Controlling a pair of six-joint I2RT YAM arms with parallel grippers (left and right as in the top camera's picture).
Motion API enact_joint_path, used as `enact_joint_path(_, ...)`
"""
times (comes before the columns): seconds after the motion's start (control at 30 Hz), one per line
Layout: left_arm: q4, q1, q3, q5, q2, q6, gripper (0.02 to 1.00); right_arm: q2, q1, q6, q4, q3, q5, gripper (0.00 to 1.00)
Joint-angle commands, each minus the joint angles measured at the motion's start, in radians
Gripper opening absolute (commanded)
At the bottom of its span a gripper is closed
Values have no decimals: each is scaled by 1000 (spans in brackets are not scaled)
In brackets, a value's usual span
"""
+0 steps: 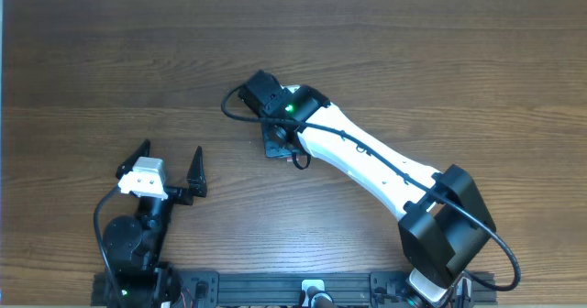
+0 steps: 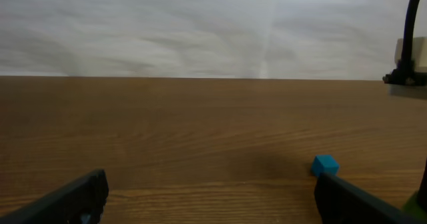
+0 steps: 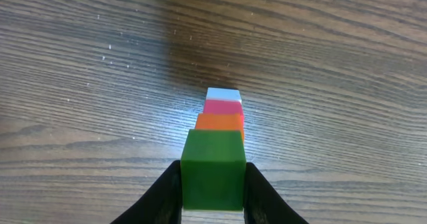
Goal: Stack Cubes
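Clamping a plain green cube (image 3: 213, 167), right fingers (image 3: 160, 199) hold it above the orange-pink-blue stack (image 3: 221, 114); left fingers (image 2: 73, 199) apart.

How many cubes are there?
4 at least: green cube in the right gripper, above orange cube, pink cube and pale cube, stacked. The blue cube in the left wrist view may be the pale one, or a fifth.

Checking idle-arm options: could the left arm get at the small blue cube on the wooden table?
Probably yes. The small blue cube lies on the bare wooden table well beyond the open left gripper, off to the right, with nothing between; the right gripper holds a green cube elsewhere.
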Motion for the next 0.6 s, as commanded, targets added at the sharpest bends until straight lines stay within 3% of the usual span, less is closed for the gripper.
enact_joint_path(0.03,-4,8,-3,13,-4,11,1000,12,7,4,10,-33,16,253)
enact_joint_path(0.23,-4,8,-3,13,-4,11,998,12,7,4,10,-33,16,290)
enact_joint_path(0.33,-4,8,-3,13,-4,11,998,12,7,4,12,-33,16,430)
enact_joint_path(0.6,-4,8,-3,13,-4,11,1000,12,7,4,13,-33,16,590)
